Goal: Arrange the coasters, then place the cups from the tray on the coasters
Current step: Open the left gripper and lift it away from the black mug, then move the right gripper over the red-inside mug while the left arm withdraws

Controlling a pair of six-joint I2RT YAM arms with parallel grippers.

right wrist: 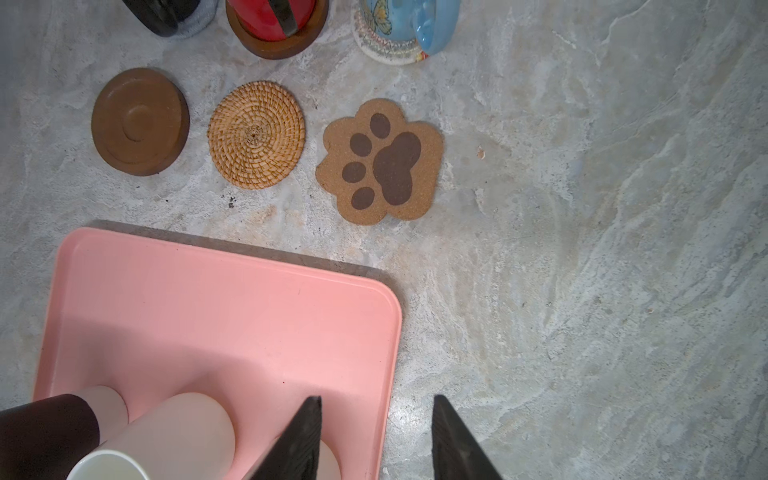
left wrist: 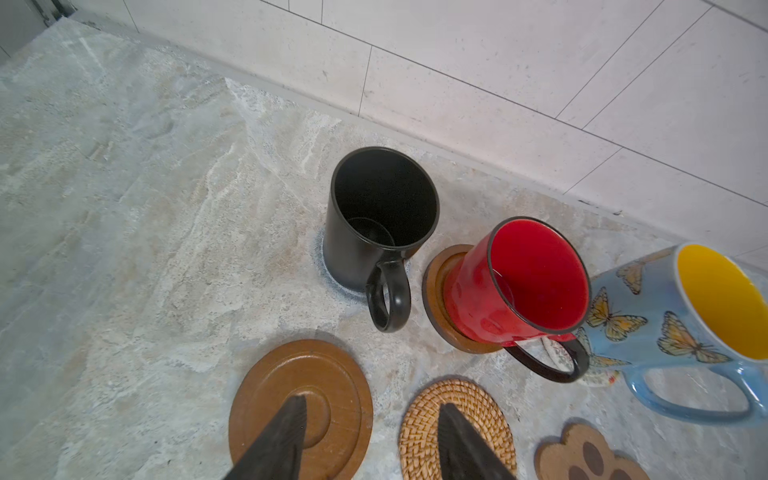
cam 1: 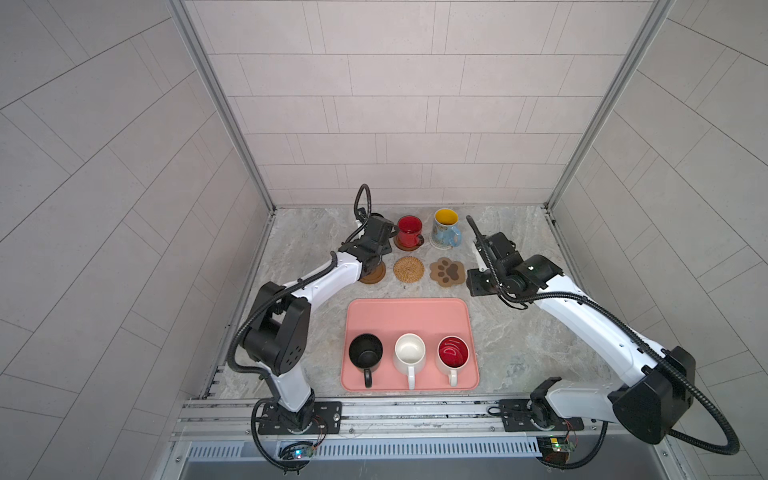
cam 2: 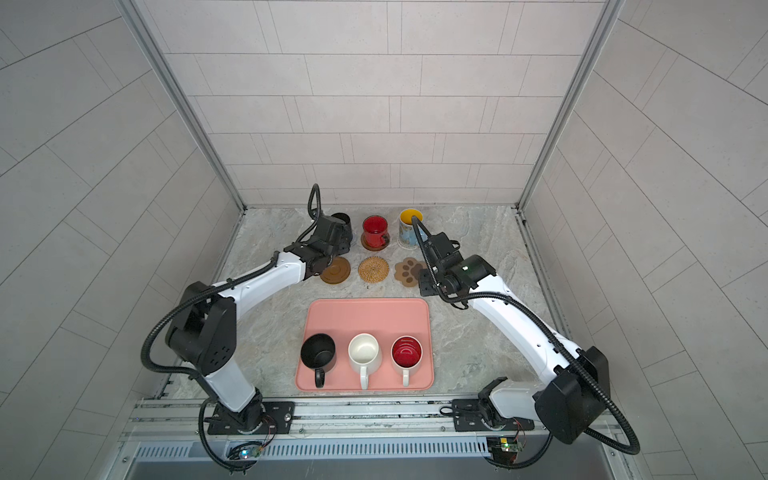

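The job stood half done. All six coasters lay on the bench (cam 1: 519, 332) in two rows of three beyond the tray (cam 1: 407, 316). The far row was filled: a black cup (left wrist: 380, 232) on the grey-blue woven coaster (right wrist: 202, 20) at the left, the red cup (cam 1: 409, 230) on a brown grooved disc (left wrist: 434, 291) in the middle, and the blue butterfly cup (cam 1: 445, 228), yellow inside, on the whitish woven coaster (right wrist: 386, 50) at the right. The near row was bare: a second brown disc (right wrist: 140, 121), the rattan coaster (right wrist: 256, 134) and the paw coaster (right wrist: 384, 160). Three cups waited on the near half of the tray: the other black cup (cam 1: 365, 353), the white cup (cam 1: 410, 353) and the red-lined white cup (cam 1: 453, 353). My left jaws hung parted and empty above the near row's left end, just short of the far black cup. My right jaws were parted and empty too, near the tray's far right corner. The cups looked like smooth glazed ceramic. The discs looked like wood with ringed grooves, the rattan was a tight coil, and the paw was grainy like cork with dark pads. The tray was smooth, round-cornered and low-rimmed, and the bench was veined like stone.
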